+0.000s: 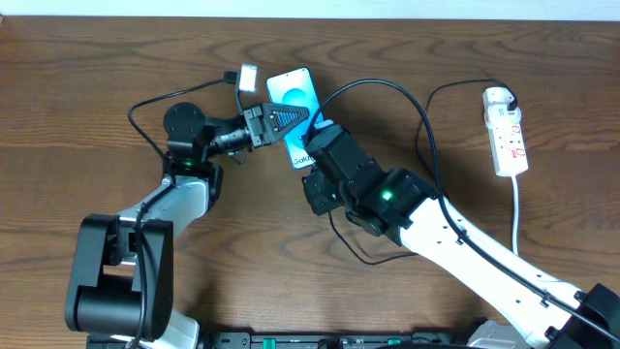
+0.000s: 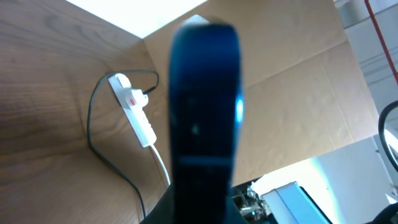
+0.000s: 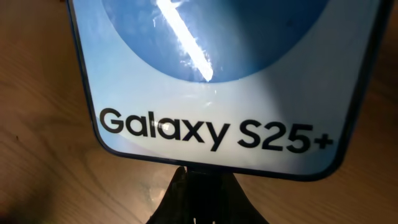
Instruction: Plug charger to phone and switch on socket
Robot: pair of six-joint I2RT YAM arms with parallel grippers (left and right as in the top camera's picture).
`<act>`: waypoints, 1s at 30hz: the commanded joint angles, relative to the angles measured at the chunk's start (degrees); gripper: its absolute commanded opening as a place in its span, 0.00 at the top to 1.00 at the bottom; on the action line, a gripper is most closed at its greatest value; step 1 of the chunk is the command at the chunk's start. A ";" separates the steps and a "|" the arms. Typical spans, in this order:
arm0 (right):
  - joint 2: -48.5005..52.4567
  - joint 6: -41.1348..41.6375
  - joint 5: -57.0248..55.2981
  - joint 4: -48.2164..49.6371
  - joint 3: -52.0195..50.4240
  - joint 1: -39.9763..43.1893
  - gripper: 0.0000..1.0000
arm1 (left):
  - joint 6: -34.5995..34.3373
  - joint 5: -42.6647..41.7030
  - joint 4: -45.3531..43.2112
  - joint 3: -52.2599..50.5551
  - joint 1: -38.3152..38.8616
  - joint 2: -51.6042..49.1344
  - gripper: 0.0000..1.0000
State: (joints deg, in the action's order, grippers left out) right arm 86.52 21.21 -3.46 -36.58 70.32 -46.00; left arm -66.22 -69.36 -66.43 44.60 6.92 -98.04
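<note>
The phone (image 1: 294, 97) is held above the table at the top centre, its light blue screen up. My left gripper (image 1: 281, 122) is shut on its two faces from the left. In the left wrist view the phone (image 2: 205, 106) shows edge-on as a dark blue bar. My right gripper (image 1: 318, 138) is at the phone's near short end. In the right wrist view its fingers (image 3: 205, 186) are shut on the charger's black connector (image 3: 208, 177), which touches the phone's edge (image 3: 217, 140) under the "Galaxy S25+" text. The socket (image 1: 509, 131) lies at the right with the black plug (image 1: 502, 97) in it.
The charger's black cable (image 1: 426, 121) loops from the socket across the table to my right arm. The socket's white cord (image 1: 516, 213) runs toward the front. A small white block (image 1: 247, 77) sits left of the phone. The socket also shows in the left wrist view (image 2: 134, 106).
</note>
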 commanded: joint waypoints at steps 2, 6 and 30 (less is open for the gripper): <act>-2.80 -0.22 -2.64 2.01 1.27 -0.07 0.72 | -1.46 -3.37 0.35 0.20 0.94 0.42 0.93; -5.09 -0.26 -2.67 -2.40 1.27 -0.07 0.46 | -1.70 2.34 3.13 0.20 0.94 0.42 0.93; -39.76 -0.24 -21.64 -16.85 1.25 13.55 0.01 | 25.27 14.58 63.47 33.53 14.05 -6.99 0.93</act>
State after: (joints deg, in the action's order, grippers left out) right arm 46.78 20.82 -21.80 -52.29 71.11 -32.84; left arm -49.01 -52.31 -4.71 72.31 21.28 -101.30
